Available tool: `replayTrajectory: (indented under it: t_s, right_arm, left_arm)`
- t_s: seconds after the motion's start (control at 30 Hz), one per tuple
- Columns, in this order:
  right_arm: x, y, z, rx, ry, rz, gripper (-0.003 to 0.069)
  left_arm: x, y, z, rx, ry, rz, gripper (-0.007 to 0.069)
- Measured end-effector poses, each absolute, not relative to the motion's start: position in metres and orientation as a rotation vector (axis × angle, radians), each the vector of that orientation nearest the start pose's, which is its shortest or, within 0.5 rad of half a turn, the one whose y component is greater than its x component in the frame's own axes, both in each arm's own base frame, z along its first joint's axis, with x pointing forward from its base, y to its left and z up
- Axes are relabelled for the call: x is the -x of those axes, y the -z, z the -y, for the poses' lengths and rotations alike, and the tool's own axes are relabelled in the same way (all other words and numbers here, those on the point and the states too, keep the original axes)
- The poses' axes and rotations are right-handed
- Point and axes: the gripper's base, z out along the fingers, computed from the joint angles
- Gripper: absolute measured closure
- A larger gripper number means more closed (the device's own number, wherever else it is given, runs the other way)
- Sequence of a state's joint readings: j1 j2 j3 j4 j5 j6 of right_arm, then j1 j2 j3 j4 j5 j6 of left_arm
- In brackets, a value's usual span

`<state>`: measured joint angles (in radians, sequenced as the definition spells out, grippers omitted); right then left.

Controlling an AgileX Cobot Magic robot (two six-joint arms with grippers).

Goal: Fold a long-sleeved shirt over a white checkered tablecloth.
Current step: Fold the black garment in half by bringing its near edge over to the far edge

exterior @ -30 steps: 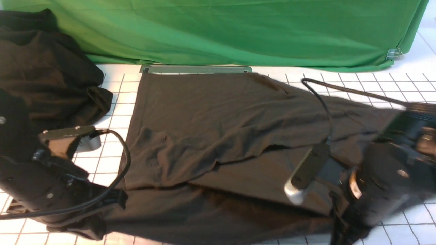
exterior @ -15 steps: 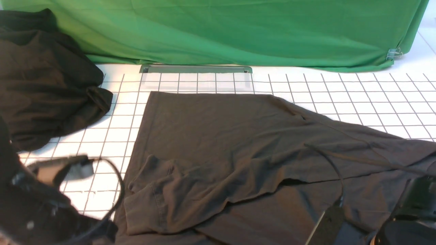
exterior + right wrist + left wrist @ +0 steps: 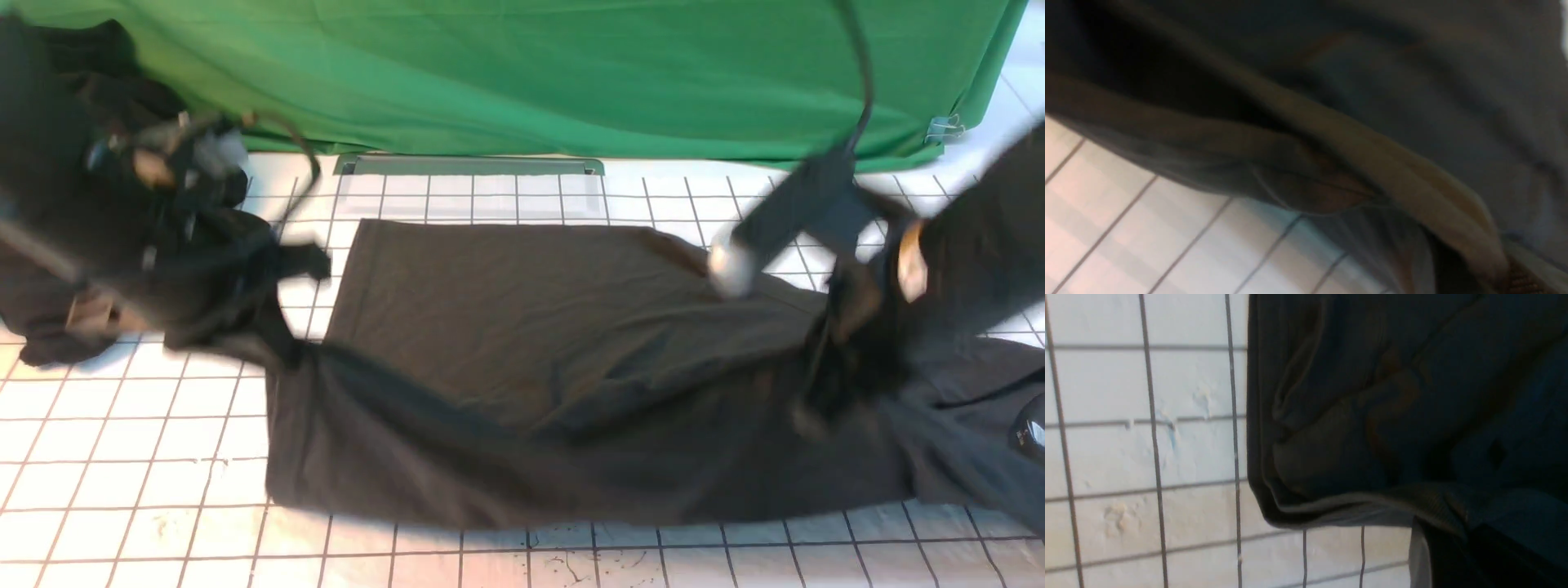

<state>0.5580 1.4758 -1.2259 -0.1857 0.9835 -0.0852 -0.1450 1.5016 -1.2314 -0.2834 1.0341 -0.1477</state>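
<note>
Across the middle of the frame, the long-sleeved shirt (image 3: 531,367) lies as a wide dark band on the white checkered tablecloth (image 3: 122,457), with its print and neck label out of sight. Its near long edge rises off the desk at two points. At middle left the cloth is drawn up into a peak at the left gripper (image 3: 286,294), and at middle right it bunches into a rope under the right gripper (image 3: 820,384). Both arms are blurred, so the jaws are hard to make out, but they read as closed together with shirt fabric pinched between them.

The step in hand looks like a lengthwise fold, with one long edge carried over the body of the shirt. For the next move, I judge that both held points need to travel at the same pace and height so the edge lands straight; only then should the jaws part.

The fabric is soft, matte cotton jersey, limp and creased in shallow ripples. A stitched hem (image 3: 1331,506) shows in the left wrist view. At upper left sits a blacker shapeless heap (image 3: 37,343), and along the top hangs a plain green sheet (image 3: 531,73), smooth with long folds.
</note>
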Motion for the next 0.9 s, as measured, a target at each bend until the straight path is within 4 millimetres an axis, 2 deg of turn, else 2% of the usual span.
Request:
replayTrajectory:
  t_s: [0.03, 0.07, 0.2, 0.3, 0.37, 0.53, 0.57, 0.67, 0.77, 0.9]
  right_arm:
    - [-0.274, -0.306, -0.144, 0.914, 0.109, -2.532, 0.0630]
    - [-0.277, -0.307, -0.143, 0.907, 0.110, -2.529, 0.0630]
    - [-0.325, -0.287, -0.136, 0.830, 0.144, -2.593, 0.0630]
    - [-0.346, -0.274, -0.135, 0.807, 0.152, -2.610, 0.0630]
    - [-0.374, -0.257, -0.134, 0.783, 0.162, -2.637, 0.0630]
    - [-0.418, -0.241, -0.135, 0.734, 0.164, -2.631, 0.0630]
    - [-0.419, -0.239, -0.135, 0.735, 0.164, -2.637, 0.0630]
    - [-0.442, -0.236, -0.138, 0.734, 0.161, -2.609, 0.0630]
    - [-0.455, -0.233, -0.143, 0.726, 0.153, -2.604, 0.0630]
    - [-0.464, -0.229, -0.146, 0.721, 0.143, -2.599, 0.0630]
  left_arm:
    - [-0.311, -0.304, 0.062, 0.185, 0.470, -2.768, 0.0608]
    - [-0.312, -0.302, 0.062, 0.185, 0.469, -2.774, 0.0608]
    - [-0.357, -0.299, 0.059, 0.224, 0.495, -2.745, 0.0608]
    - [-0.376, -0.295, 0.061, 0.219, 0.498, -2.739, 0.0608]
    - [-0.400, -0.289, 0.064, 0.212, 0.502, -2.729, 0.0607]
    - [-0.442, -0.263, 0.067, 0.215, 0.485, -2.737, 0.0607]
    - [-0.443, -0.262, 0.067, 0.217, 0.485, -2.739, 0.0607]
    - [-0.467, -0.247, 0.069, 0.240, 0.485, -2.744, 0.0607]
    - [-0.483, -0.240, 0.068, 0.260, 0.489, -2.749, 0.0607]
    - [-0.497, -0.232, 0.059, 0.317, 0.499, -2.755, 0.0607]
